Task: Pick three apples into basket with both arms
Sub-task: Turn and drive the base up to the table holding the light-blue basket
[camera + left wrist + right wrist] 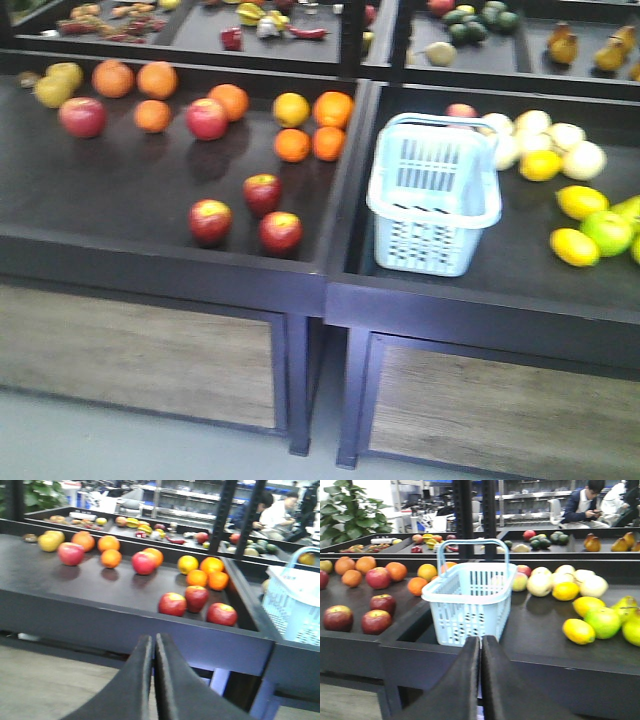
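Three dark red apples lie close together near the front right corner of the left tray: one (211,221), a second (262,193) and a third (281,232). The left wrist view shows them as well (172,604) (196,598) (222,614). The pale blue basket (430,235) stands empty at the left end of the right tray, handles up. My left gripper (153,641) is shut and empty, low in front of the left tray's front wall. My right gripper (481,641) is shut and empty, in front of the basket (465,615). Neither arm shows in the front view.
Oranges (292,145) and two pinker red apples (207,118) lie further back in the left tray. Pale round fruits (583,159), lemons (574,246) and a green apple (607,232) lie to the right of the basket. A raised divider (345,190) separates the trays. A back shelf holds more produce.
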